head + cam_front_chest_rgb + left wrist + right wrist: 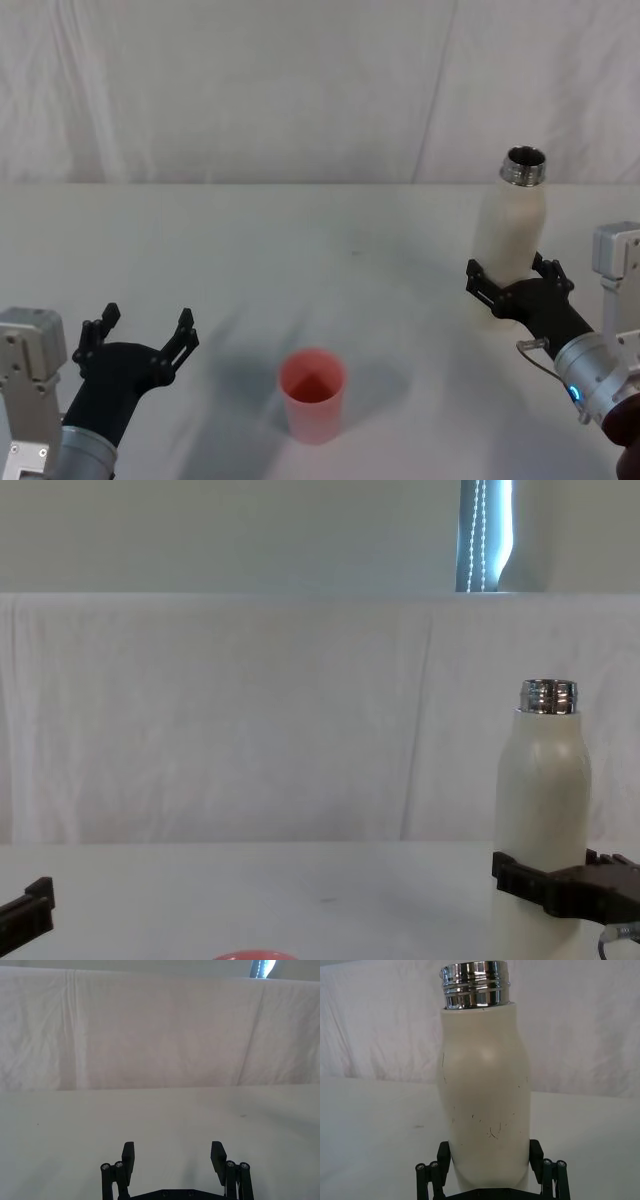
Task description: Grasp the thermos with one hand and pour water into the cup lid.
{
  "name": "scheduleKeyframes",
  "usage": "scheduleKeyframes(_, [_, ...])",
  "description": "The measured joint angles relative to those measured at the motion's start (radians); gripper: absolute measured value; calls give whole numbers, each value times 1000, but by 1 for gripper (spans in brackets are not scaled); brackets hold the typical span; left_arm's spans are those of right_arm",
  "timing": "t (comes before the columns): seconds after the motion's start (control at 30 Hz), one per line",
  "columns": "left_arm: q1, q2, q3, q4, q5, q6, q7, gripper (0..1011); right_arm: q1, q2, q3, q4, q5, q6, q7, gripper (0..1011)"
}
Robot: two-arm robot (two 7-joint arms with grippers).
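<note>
Thermos (512, 240) upright near the table's right edge, about midway back; cap off, steel neck (475, 984) bare, mouth dark. Cream body carries a few fine scuff marks in the right wrist view.

Right end effector (517, 285) open around the thermos low on its body, one finger (444, 1157) on each side, not clamped. Chest view: black fingers straddle the lower body (540, 810) from the right. Whether the base rests on the table or sits just above it cannot be told.

Cup lid, pink-red, upright, mouth up, near the front edge at the centre, well apart from the thermos.

Left end effector (140, 345) by the front-left corner, fingers spread wide, gripping nothing, left of the cup.

Table (300, 260) white; white cloth backdrop (250, 90) along its rear edge.
</note>
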Motion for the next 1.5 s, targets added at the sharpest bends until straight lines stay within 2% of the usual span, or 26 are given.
scheduleKeyframes(0.27, [0, 0, 0, 0, 0, 0, 0, 1001, -1, 1, 0, -1, 0, 0, 0, 1000])
scheduleKeyframes(0.37, [0, 0, 0, 0, 0, 0, 0, 1001, -2, 1, 0, -2, 0, 0, 0, 962])
scheduleKeyframes(0.57, [0, 0, 0, 0, 0, 0, 0, 1001, -2, 2, 1, -3, 0, 1, 0, 951])
scheduleKeyframes(1.5, [0, 0, 0, 0, 0, 0, 0, 1001, -3, 2, 1, -5, 2, 1, 2, 950])
